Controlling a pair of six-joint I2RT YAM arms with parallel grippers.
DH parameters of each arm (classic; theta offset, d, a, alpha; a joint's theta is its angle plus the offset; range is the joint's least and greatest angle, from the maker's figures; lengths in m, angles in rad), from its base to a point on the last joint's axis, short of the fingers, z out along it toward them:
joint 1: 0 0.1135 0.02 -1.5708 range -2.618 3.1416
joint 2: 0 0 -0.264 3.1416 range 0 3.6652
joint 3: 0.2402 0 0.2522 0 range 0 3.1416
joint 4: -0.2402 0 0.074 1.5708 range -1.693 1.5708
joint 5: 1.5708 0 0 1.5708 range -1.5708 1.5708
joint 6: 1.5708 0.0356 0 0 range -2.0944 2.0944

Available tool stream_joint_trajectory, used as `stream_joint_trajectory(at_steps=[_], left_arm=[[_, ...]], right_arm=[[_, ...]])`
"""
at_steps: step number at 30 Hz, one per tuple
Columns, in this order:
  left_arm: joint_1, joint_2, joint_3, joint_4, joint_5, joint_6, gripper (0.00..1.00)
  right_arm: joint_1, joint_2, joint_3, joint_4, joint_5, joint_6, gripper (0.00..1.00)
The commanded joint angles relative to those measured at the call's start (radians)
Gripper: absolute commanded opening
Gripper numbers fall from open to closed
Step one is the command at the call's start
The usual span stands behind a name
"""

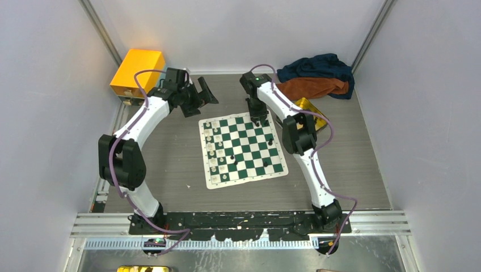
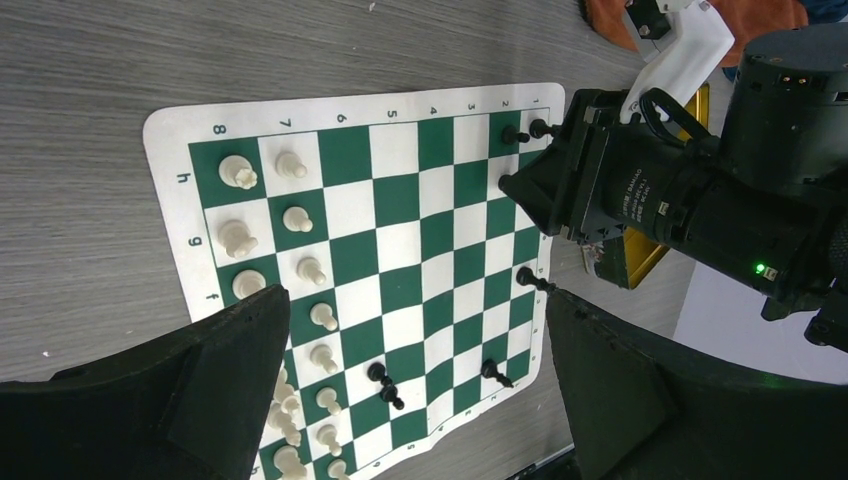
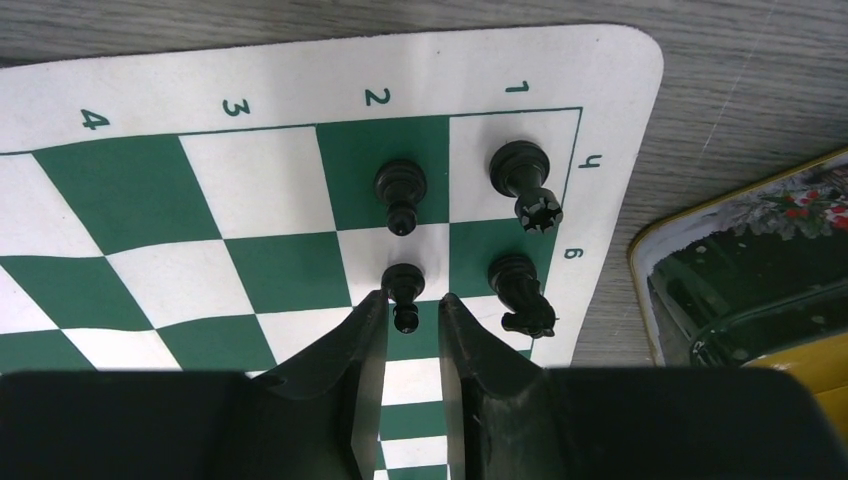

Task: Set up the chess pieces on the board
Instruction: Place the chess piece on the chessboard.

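Pawn (image 3: 403,290) stands near board (image 3: 300,70) corner, tin (image 3: 740,260) beside, bare squares inward. Right gripper (image 3: 412,298) slightly parted, flanking pawn without touching; left gripper (image 2: 415,298) wide, empty.

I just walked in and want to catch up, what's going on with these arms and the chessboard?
The right gripper has its fingers either side of a black pawn standing near the board's far right corner, next to three other black pieces; whether it grips is unclear. The left gripper hangs open and empty beyond the far left corner. White pieces line the left edge; a few black ones stand scattered.
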Motion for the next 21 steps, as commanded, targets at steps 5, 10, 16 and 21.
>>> stream_joint_trajectory(at_steps=[5,10,16,21], left_arm=[[0.002,0.0,0.046,0.016,-0.006,0.008,1.0],[0.002,-0.004,0.053,-0.001,-0.018,0.016,1.0],[0.002,-0.033,0.06,-0.049,-0.038,0.04,1.0],[0.002,-0.088,0.041,-0.111,-0.072,0.075,1.0]], right_arm=[[0.0,-0.042,0.023,0.021,-0.013,-0.022,0.32],[0.002,-0.099,0.004,0.042,-0.008,-0.023,0.32],[0.011,-0.25,-0.099,0.108,0.009,-0.023,0.32],[0.055,-0.439,-0.309,0.189,0.012,-0.031,0.32]])
